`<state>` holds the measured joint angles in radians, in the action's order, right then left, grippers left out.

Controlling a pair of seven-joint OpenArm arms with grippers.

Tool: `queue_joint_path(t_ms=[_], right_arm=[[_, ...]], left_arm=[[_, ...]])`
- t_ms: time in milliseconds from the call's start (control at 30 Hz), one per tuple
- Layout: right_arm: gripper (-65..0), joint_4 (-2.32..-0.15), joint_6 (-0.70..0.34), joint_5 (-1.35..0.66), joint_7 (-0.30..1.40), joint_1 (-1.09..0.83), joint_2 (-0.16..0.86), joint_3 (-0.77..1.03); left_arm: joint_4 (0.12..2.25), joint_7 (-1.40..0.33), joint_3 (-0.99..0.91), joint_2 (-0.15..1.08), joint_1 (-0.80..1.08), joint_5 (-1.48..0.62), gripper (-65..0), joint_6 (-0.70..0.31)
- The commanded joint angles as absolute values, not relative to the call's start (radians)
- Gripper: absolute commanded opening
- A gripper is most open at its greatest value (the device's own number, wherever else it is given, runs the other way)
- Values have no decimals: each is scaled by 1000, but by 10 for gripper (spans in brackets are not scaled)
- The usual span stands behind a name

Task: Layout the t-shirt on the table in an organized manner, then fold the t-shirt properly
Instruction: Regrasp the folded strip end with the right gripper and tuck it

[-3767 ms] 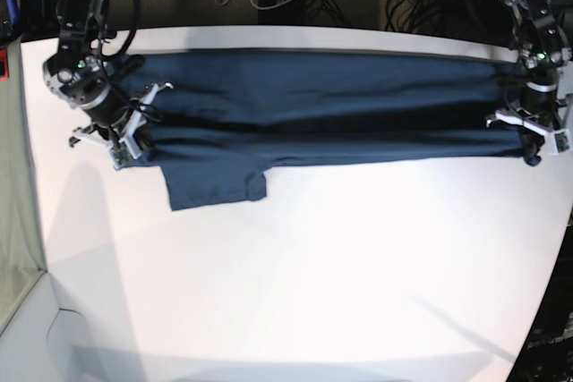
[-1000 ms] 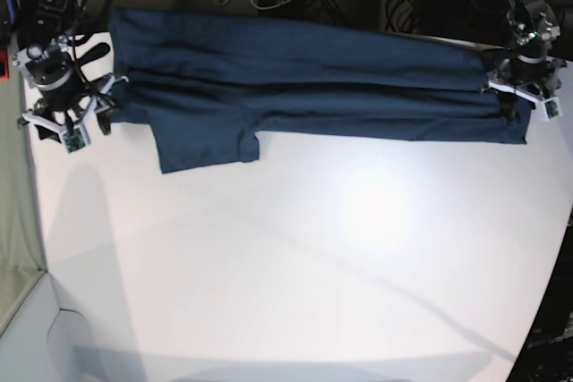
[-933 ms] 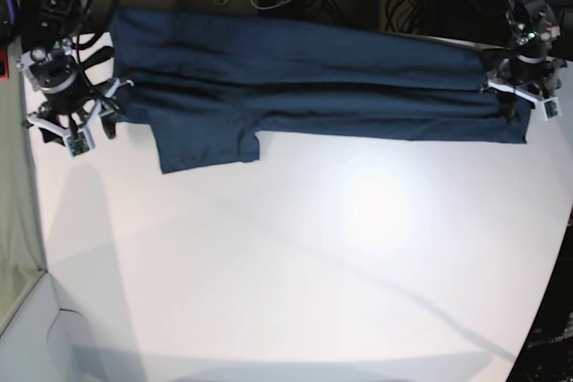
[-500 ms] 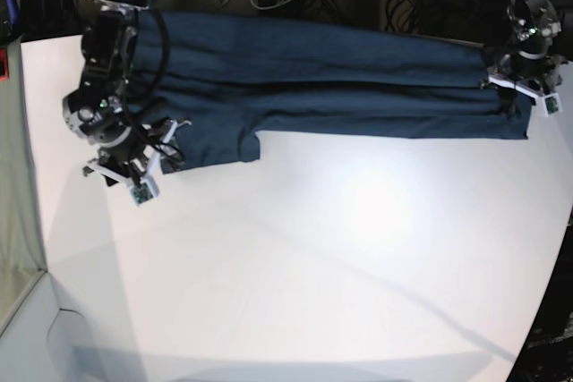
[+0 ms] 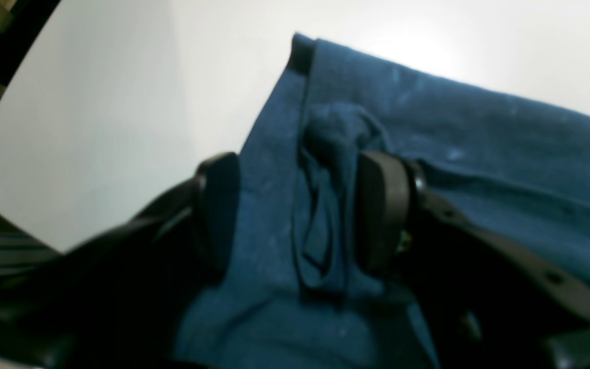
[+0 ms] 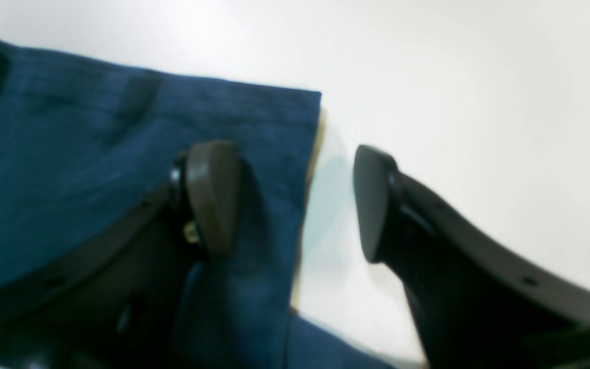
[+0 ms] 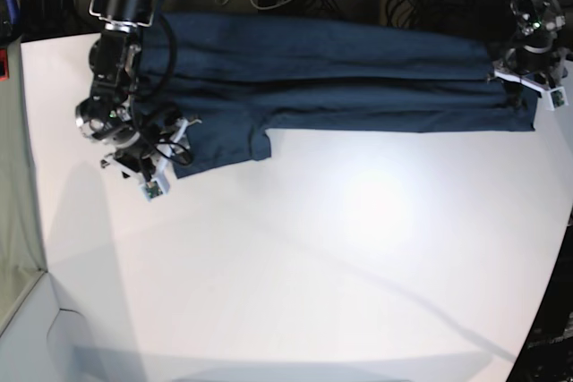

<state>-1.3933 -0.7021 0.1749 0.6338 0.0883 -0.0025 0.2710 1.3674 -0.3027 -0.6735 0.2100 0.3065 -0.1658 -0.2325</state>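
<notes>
Swinging down from the far-left hem, the right hand (image 6: 295, 200) now hangs released over the sleeve edge of the t-shirt (image 7: 340, 78) stretched along the worktop's (image 7: 313, 266) far side, while the left hand (image 5: 300, 210) is part open at its right end.

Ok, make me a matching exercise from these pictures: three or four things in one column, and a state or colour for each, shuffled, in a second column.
Things:
1. left gripper
2. right gripper
3. t-shirt
4. table

States or colours:
A. white and smooth
B. open, one finger over the sleeve edge
C. dark navy, stretched along the far side
D. part open around a bunch of cloth

Pairs: 1-D, 2-B, 3-C, 4-A
</notes>
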Motion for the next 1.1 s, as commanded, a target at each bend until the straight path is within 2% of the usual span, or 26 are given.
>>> queue_joint_path(t_ms=[0, 133, 367, 567, 700, 900, 1067], right_arm=[[-401, -1386, -698, 189, 650, 101, -1, 260], [-650, -1374, -698, 189, 650, 102, -1, 251], [-650, -1590, -698, 189, 667, 44, -4, 254], [-650, -1830, -698, 189, 840, -56, -5, 254], [-650, -1929, -698, 189, 871, -142, -1, 254], [-650, -1974, -698, 189, 866, -257, 24, 255], [-650, -1975, -698, 191, 865, -317, 30, 255]], left_arm=[[1386, -282, -677, 223, 308, -170, -302, -228], [1386, -282, -676, 222, 308, -170, -302, -228], [1386, -282, -679, 222, 308, -170, -302, -228], [1385, -282, -676, 222, 308, -170, -302, -228], [1383, -282, -674, 222, 306, -170, -301, -228], [1382, -282, -674, 223, 306, -170, -214, -228], [1385, -282, -674, 223, 306, -170, -199, -228]])
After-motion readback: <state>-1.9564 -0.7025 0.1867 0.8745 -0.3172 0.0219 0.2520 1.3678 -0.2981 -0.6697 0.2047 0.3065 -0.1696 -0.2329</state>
